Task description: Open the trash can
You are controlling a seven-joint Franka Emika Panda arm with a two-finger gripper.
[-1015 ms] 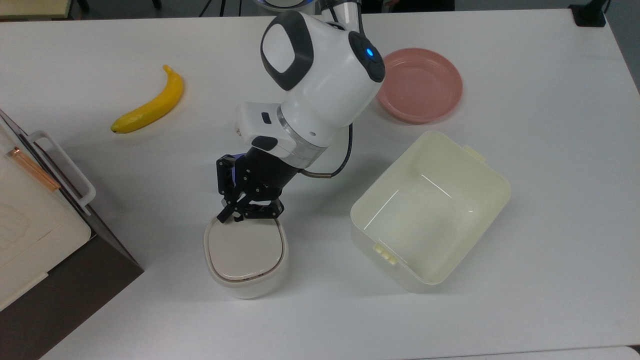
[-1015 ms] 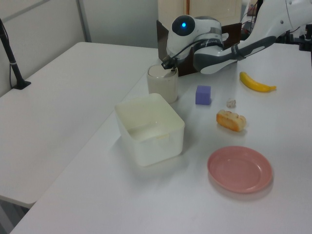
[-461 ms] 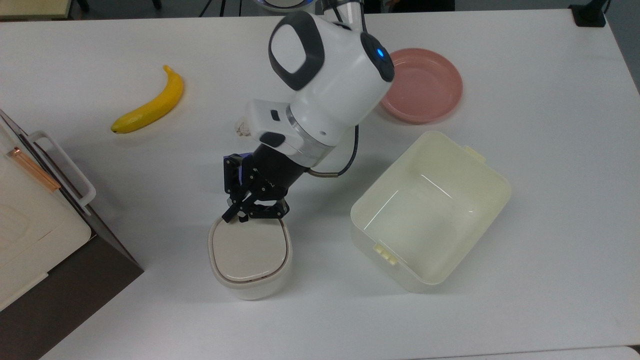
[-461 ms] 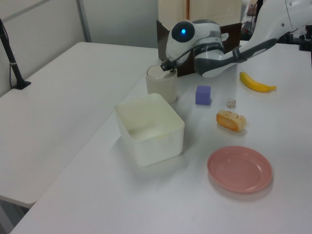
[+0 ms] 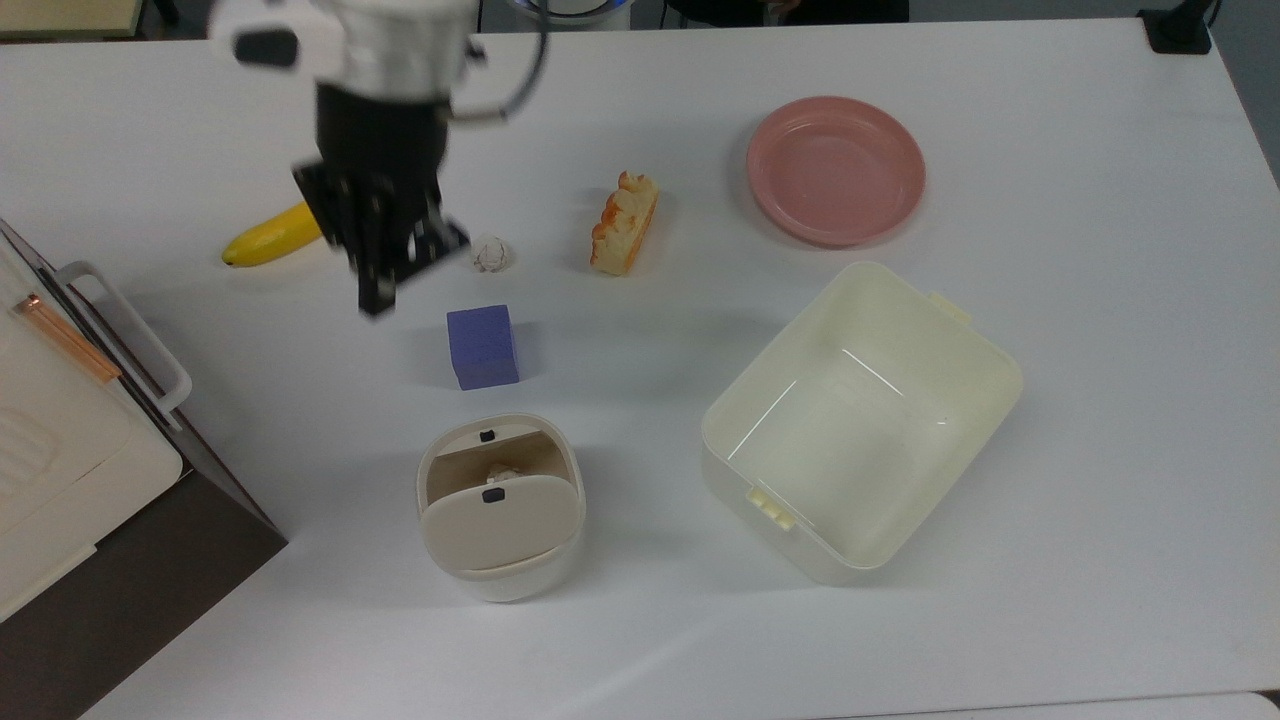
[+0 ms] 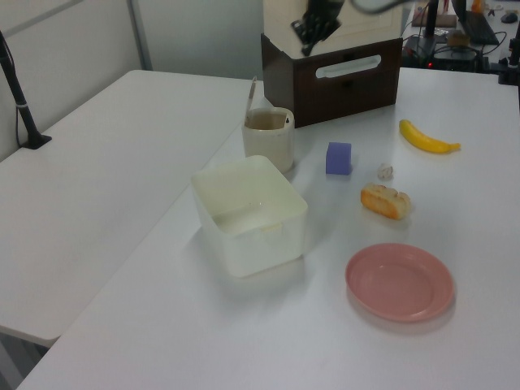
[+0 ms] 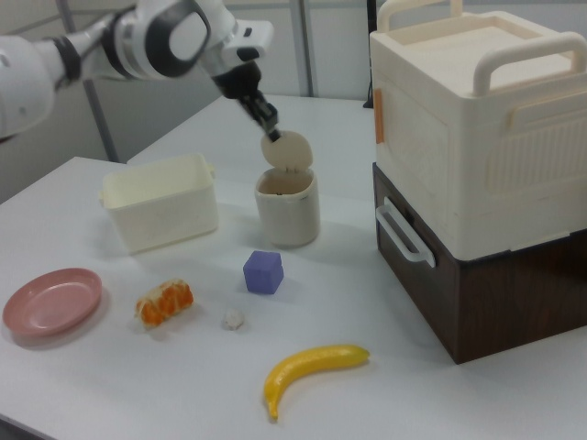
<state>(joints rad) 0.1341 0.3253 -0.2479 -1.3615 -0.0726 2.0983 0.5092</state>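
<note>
The trash can (image 5: pixel 498 575) is a small cream-white bin standing near the table's front in the top view. Its flat beige lid (image 5: pixel 500 522) is tipped up, so the inside shows, with a pale crumpled scrap in it. A small black button (image 5: pixel 487 435) sits on the rim. My gripper (image 5: pixel 377 300) hangs high above the table, off to the top view's upper left of the can, shut and holding nothing. In the right view the gripper (image 7: pixel 271 134) appears just above the raised lid (image 7: pixel 286 148). The left view has the gripper (image 6: pixel 307 49) well above the can (image 6: pixel 268 142).
A purple cube (image 5: pixel 482 346) sits just behind the can. Behind it lie a small white ball (image 5: pixel 490 254), a banana (image 5: pixel 265 235) and a piece of bread (image 5: pixel 625 222). A pale-yellow tub (image 5: pixel 940 310) and a pink plate (image 5: pixel 836 170) are at the top view's right, and a brown-and-cream box (image 5: pixel 60 420) at the top view's left.
The gripper left the can's rim and rose up and away toward the banana. The lid, flat before, now stands open. The cube, ball and bread are uncovered.
</note>
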